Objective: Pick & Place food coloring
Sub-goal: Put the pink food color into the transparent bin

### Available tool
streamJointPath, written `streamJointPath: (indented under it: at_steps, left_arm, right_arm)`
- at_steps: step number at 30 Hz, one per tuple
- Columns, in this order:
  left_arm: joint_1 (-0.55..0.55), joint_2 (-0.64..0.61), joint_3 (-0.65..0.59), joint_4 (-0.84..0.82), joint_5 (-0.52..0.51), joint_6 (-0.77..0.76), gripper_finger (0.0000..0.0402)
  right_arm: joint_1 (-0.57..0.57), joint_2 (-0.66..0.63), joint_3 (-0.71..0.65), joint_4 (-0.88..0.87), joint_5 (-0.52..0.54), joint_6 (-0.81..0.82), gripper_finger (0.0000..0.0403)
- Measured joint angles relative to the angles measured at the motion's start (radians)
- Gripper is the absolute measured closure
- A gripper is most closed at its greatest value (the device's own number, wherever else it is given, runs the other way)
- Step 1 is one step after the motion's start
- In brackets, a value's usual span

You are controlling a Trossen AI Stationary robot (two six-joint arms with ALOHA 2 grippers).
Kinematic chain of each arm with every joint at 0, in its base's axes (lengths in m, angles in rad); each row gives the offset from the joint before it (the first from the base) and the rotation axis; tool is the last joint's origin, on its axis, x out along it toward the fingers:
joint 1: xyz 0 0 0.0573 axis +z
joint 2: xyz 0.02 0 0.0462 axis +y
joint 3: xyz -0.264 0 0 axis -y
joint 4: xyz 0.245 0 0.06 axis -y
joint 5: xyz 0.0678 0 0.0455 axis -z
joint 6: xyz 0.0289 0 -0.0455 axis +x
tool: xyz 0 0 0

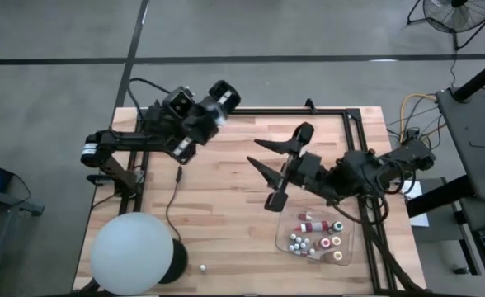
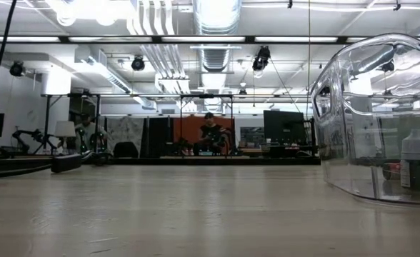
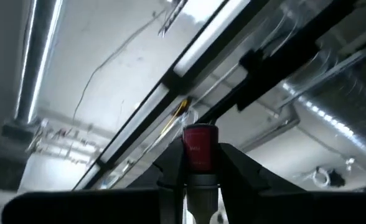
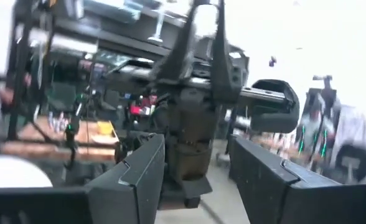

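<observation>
Red-capped food coloring bottle (image 3: 200, 163): pinched between left gripper (image 3: 198, 167) fingers, raised near table's far-left edge, cap toward ceiling, apparently along the fingers. Remaining bottles (image 1: 317, 239): in clear tray (image 1: 285, 237), near-right. Right gripper (image 1: 269, 165): part-open, empty, above bare wooden tabletop (image 1: 226, 206) centre.

A big white ball (image 1: 132, 252) sits well apart from the clear tray (image 1: 285, 234).

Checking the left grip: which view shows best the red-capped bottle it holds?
The left wrist view: the red-capped bottle sits pinched between the left gripper's fingers. The high view shows only that gripper, raised; the low and right wrist views don't show the held bottle.
</observation>
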Motion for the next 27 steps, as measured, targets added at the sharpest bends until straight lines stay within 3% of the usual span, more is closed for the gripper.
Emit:
streamJointPath:
  at_steps: [6,10,17,27]
  left_arm:
    - [0.000,-0.001,0.000,0.198,-0.115,-0.115,0.0350]
    - [0.000,-0.001,0.000,0.205,-0.206,-0.203,0.0350]
    - [-0.003,-0.001,-0.001,0.074,-0.351,-0.361,0.0350]
    - [-0.004,0.001,-0.002,-0.208,-0.487,-0.574,0.0350]
  right_arm:
    - [-0.047,0.000,0.001,0.007,-0.103,-0.249,0.0232]
    - [-0.100,0.003,0.002,0.008,-0.123,-0.410,0.0232]
    - [-0.148,0.006,0.002,0.072,-0.125,-0.804,0.0232]
    - [-0.155,0.006,0.002,0.082,-0.111,-1.153,0.0232]
